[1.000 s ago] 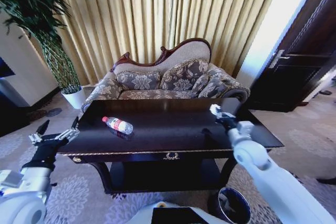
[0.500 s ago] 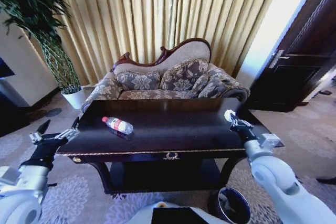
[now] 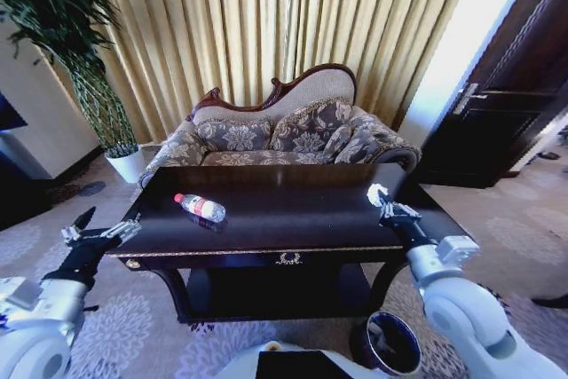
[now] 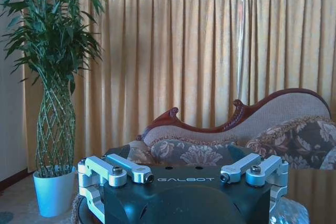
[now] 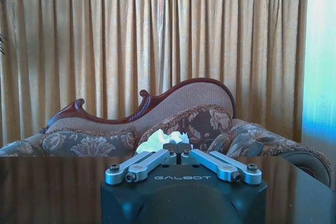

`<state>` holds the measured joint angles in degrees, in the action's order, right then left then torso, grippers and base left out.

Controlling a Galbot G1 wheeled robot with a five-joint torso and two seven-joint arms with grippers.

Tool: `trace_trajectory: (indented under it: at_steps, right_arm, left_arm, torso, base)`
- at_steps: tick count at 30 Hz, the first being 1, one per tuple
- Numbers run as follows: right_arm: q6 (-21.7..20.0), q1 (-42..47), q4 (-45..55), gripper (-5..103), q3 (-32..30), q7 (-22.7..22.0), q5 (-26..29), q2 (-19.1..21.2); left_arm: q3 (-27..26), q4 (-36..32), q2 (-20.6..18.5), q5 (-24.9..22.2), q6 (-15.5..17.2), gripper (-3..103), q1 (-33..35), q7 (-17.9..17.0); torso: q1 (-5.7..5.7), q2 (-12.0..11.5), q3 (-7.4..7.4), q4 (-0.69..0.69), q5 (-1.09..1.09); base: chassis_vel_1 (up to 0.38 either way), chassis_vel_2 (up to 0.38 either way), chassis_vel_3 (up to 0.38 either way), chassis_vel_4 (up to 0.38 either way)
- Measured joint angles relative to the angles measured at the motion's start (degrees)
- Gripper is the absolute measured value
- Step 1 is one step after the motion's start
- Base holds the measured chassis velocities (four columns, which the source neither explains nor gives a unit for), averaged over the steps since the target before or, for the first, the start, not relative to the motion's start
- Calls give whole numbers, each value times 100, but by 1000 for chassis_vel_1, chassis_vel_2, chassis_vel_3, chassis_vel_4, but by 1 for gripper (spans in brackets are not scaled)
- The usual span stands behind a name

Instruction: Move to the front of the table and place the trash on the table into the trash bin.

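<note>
The black table (image 3: 293, 219) with gold trim stands in front of me. A clear plastic bottle (image 3: 200, 208) with a red cap lies on its left half. My right gripper (image 3: 383, 205) hovers over the table's right end, shut on a crumpled white paper (image 3: 375, 191). In the right wrist view the paper (image 5: 157, 142) sits pinched between the closed fingers of that gripper (image 5: 177, 149). My left gripper (image 3: 102, 230) is open beside the table's left front corner, and the left wrist view shows it (image 4: 186, 178) spread wide. The dark round trash bin (image 3: 390, 343) stands on the floor below the table's right front corner.
A patterned sofa (image 3: 275, 135) stands right behind the table, with gold curtains (image 3: 266, 24) behind it. A tall plant in a white pot (image 3: 124, 166) is at the back left, and a dark door (image 3: 506, 122) at the right. Patterned carpet surrounds the table.
My right gripper has drawn back from over the table toward its right front with the paper held. The whole view has shifted slightly, showing more of the bin. The left arm has hardly moved.
</note>
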<state>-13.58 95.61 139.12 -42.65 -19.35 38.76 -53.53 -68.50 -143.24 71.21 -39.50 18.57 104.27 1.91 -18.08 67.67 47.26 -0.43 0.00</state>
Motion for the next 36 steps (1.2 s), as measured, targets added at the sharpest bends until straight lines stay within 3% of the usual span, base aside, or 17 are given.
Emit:
trace_trajectory:
  at_steps: [11,36]
  right_arm:
    - [16,-11,41,0,146,1,-80,-22]
    - [78,66,-131,0,316,114,-330,-196]
  left_arm:
    - [-124,0,1,100,-218,100,18,531]
    - [-75,0,124,138,-179,100,1,431]
  torso:
    - [0,0,0,0,0]
    - [2,2,-1,1,-1]
  base:
    - [111,-105,-105,98]
    - [102,-110,-103,109]
